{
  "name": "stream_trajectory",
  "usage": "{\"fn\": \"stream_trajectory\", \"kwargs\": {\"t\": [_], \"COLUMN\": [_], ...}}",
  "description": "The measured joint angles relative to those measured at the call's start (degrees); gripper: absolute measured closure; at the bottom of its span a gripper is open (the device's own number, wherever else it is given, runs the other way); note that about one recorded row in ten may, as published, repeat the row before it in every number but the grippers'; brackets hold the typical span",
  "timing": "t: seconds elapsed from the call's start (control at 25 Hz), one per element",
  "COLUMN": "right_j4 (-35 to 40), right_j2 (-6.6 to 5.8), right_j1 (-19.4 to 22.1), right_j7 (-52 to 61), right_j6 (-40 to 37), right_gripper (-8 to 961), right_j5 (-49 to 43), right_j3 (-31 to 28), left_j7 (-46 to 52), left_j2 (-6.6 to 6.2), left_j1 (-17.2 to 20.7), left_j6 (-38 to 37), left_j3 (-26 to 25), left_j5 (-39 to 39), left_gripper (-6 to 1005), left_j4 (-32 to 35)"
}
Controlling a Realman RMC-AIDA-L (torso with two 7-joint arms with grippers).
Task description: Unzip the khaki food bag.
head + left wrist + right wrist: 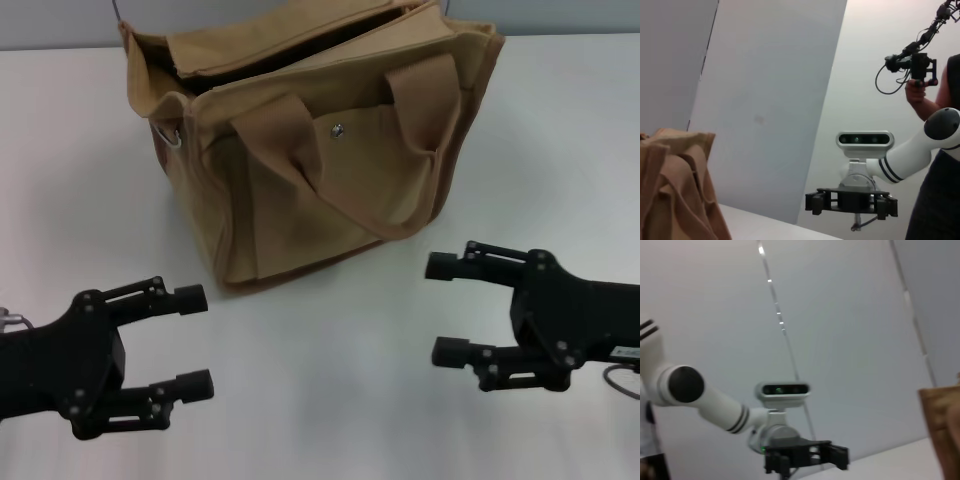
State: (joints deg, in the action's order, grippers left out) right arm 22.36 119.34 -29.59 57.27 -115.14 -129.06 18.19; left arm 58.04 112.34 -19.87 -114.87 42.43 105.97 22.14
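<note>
The khaki food bag (310,150) stands on the white table (320,380) at the back middle. It is a boxy tan canvas tote with one wide looped strap handle hanging down its front and a snap button on the front pocket. Its top gapes open along the zipper line; a silver ring (168,133) shows at its left end. My left gripper (195,342) is open and empty at the front left, apart from the bag. My right gripper (447,309) is open and empty at the front right. The bag's edge shows in the left wrist view (675,185) and the right wrist view (942,430).
The left wrist view shows the right arm's gripper (851,204) farther off and a person (935,100) holding a camera rig. The right wrist view shows the left arm's gripper (805,456) farther off. Bare tabletop lies between the grippers and the bag.
</note>
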Motion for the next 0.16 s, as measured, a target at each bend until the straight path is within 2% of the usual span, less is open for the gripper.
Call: {"fn": "stream_trajectory", "kwargs": {"t": [0.16], "right_j4": [-0.4], "right_j2": [-0.04], "right_j1": [-0.94], "right_j7": [-0.14], "right_j6": [0.06], "right_gripper": [126], "right_j5": [-0.07], "right_j3": [0.45], "left_j7": [0.06], "left_j2": [0.41], "left_j1": [0.26], "left_j6": [0.0], "left_j3": [0.08], "left_j5": [0.02], "left_gripper": [198], "left_j4": [0.07]}}
